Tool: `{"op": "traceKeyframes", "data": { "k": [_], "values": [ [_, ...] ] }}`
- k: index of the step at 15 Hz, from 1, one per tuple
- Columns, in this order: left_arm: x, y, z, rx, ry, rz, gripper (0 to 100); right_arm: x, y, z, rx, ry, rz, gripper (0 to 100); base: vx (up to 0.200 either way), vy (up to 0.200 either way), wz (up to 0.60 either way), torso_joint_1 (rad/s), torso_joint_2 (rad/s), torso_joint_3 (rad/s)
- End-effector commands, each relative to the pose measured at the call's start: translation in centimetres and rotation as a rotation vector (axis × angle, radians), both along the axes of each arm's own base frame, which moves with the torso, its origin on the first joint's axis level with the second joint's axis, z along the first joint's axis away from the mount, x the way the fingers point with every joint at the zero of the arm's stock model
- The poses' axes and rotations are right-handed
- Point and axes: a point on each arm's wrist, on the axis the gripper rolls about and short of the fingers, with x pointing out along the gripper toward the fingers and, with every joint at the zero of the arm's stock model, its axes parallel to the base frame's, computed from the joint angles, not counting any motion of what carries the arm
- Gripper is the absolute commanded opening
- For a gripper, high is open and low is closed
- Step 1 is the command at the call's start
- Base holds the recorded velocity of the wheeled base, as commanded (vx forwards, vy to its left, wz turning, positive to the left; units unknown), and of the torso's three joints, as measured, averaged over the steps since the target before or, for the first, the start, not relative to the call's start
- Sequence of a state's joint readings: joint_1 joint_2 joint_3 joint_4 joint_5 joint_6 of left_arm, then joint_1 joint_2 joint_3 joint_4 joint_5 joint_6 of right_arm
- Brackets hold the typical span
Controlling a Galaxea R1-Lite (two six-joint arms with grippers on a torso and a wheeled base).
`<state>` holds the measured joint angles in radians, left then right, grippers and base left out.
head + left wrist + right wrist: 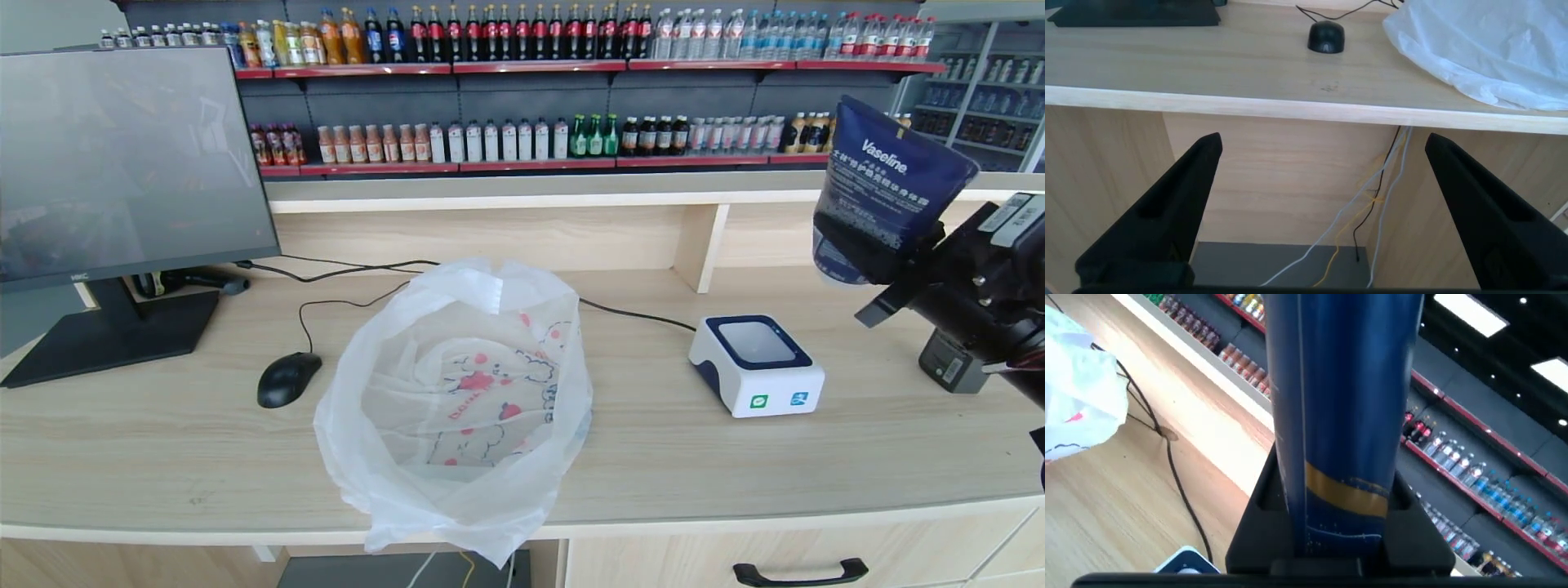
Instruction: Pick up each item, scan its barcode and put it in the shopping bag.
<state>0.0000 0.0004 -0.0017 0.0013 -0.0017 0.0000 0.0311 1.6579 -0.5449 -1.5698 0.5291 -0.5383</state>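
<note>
blue pouch [890, 192] hangs in the air at the robot's right, above and to the right of the scanner [755, 363], its long axis near upright with the top leaning slightly right and its printed face turned towards the head camera. the right gripper [878, 265] has its fingers clamped on the pouch's lower end. the white shopping bag [351, 408] sits mid-table [163, 441] with its mouth open upward; red and blue print shows through the thin plastic, and whether anything lies inside cannot be told. the left gripper [1323, 143] hangs below the table's front edge, fingers wide apart, holding nothing. a mouse [287, 378] lies just left of the bag.
</note>
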Motion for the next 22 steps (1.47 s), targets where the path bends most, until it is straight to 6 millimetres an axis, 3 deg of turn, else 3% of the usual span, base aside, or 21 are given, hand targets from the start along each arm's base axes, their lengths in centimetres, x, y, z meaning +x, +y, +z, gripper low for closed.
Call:
{"op": "traceKeyframes", "data": {
  "k": [1, 2, 4, 7, 10, 20, 22],
  "values": [
    [0.0, 0.0, 0.0, 0.000, 0.000, 0.000, 100, -1.2, 0.1, 0.3, 0.061, 0.018, -0.012, 0, 0.000, 0.000, 0.00, 0.000, 0.00, 0.000],
    [0.0, 0.0, 0.0, 0.000, 0.000, 0.000, 100, -1.5, 0.1, 0.5, 0.125, 0.040, -0.023, 0, 0.000, 0.000, 0.00, 0.000, 0.00, 0.000],
    [0.0, 0.0, 0.0, 0.000, 0.000, 0.000, 100, -2.2, -0.1, 1.5, 0.444, 0.093, -0.108, 0, 0.000, 0.000, 0.00, 0.000, 0.00, 0.000],
    [0.0, 0.0, 0.0, 0.002, 0.000, 0.000, 100, -3.4, -0.1, 1.5, 0.654, 0.147, -0.097, 0, 0.000, 0.000, 0.00, 0.000, 0.00, 0.000],
    [0.0, 0.0, 0.0, 0.003, 0.000, 0.000, 100, -5.8, -0.3, -1.1, 0.646, 0.251, -0.129, 0, 0.000, 0.000, 0.00, 0.000, 0.00, 0.000],
    [0.0, 0.0, 0.0, 0.003, 0.000, 0.000, 100, -4.7, -0.7, -0.1, 0.594, 0.178, -0.183, 0, -0.040, 0.000, 0.00, 0.000, 0.00, 0.000],
    [0.0, 0.0, 0.0, 0.002, 0.000, 0.000, 100, -4.6, -0.7, -0.5, 0.595, 0.195, -0.183, 0, 0.000, 0.200, 0.00, 0.017, 0.00, 0.002]
  ]
}}
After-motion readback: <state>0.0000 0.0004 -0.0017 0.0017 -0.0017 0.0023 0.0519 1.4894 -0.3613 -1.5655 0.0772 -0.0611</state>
